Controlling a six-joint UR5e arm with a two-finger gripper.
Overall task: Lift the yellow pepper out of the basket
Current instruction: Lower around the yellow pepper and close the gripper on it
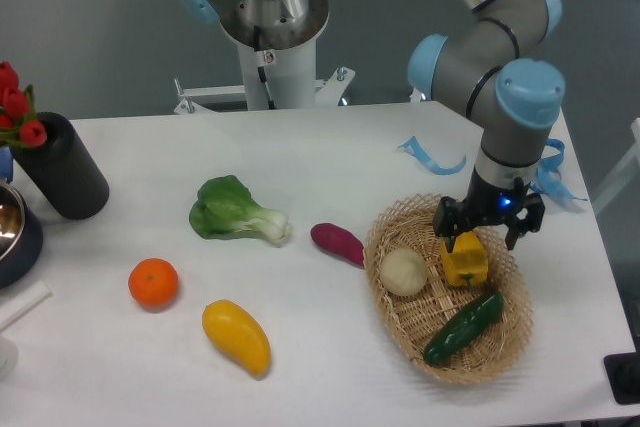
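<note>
The yellow pepper [465, 262] lies in the oval wicker basket [388, 237] at the right of the table, between a pale round vegetable [404, 271] and a dark green cucumber-like vegetable [463, 327]. My gripper [486, 231] hangs slightly tilted just over the pepper's top, a little to its right. Its jaws are spread open, with dark fingers [447, 221] on either side, and they hold nothing. The pepper's stem is visible at its near end.
On the table left of the basket lie a purple sweet potato [337, 243], a green bok choy [236, 211], an orange [153, 282] and a long yellow mango-shaped fruit [238, 336]. A black cylinder vase [62, 179] and a dark metal bowl [12, 232] stand at the far left. A blue ribbon [430, 157] lies behind the basket.
</note>
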